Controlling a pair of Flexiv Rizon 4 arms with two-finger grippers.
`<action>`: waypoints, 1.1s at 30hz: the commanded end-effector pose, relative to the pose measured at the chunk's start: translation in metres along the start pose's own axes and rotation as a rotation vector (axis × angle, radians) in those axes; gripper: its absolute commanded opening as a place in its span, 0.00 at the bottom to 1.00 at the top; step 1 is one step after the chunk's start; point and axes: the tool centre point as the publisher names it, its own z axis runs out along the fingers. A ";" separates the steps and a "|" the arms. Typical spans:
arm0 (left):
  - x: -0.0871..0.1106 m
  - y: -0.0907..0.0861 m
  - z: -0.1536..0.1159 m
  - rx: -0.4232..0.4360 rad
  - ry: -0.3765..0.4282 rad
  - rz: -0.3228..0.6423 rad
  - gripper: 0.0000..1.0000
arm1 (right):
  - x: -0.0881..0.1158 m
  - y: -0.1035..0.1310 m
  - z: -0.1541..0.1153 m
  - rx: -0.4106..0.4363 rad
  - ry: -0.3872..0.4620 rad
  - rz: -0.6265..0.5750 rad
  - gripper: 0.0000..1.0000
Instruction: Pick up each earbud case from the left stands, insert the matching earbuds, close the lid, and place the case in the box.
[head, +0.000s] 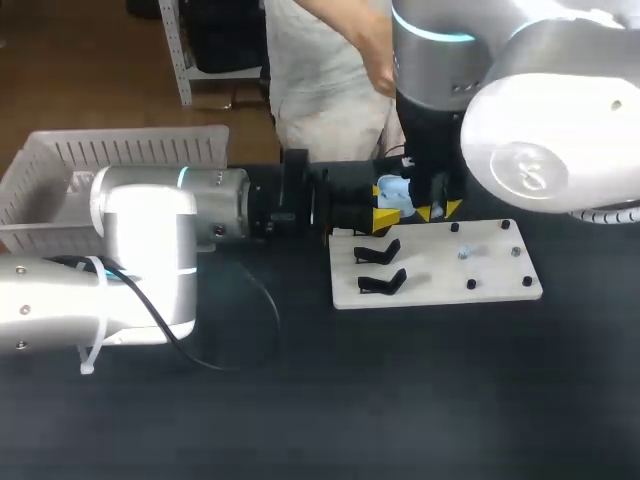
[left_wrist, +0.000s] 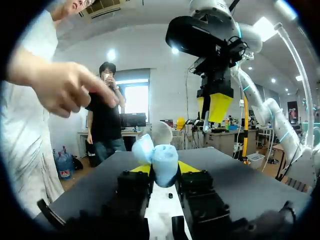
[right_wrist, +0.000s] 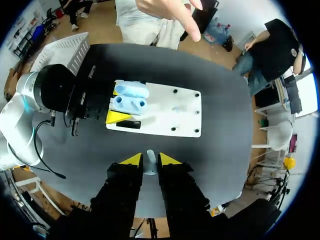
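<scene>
A light blue earbud case (head: 396, 192) with its lid up is held over the far left end of the white board (head: 490, 280); my left gripper (head: 387, 207) is shut on it from both sides. The left wrist view shows the case (left_wrist: 165, 162) between its yellow tips, lid (left_wrist: 142, 148) tilted aside. My right gripper (head: 438, 210) hangs just beside and above the case, pointing down. In the right wrist view it (right_wrist: 150, 160) is shut on a small pale earbud (right_wrist: 150, 164), with the open case (right_wrist: 129, 97) below and ahead.
Two black stands (head: 378, 252) (head: 383, 283) sit bare on the board's left part, with small black pegs (head: 471, 285) to their right. A white slatted basket (head: 60, 160) stands at the back left. A person's hand (right_wrist: 170, 10) hovers by the table's far edge.
</scene>
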 end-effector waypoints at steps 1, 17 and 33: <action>0.001 0.000 0.000 -0.003 -0.003 0.003 0.00 | -0.015 -0.002 0.004 0.012 0.044 0.116 0.00; 0.001 0.000 0.000 -0.003 -0.003 0.003 0.00 | -0.040 0.013 0.001 0.012 0.165 0.484 0.00; 0.001 0.000 0.000 -0.003 -0.003 0.003 0.00 | -0.042 0.015 0.002 0.028 0.167 0.512 0.00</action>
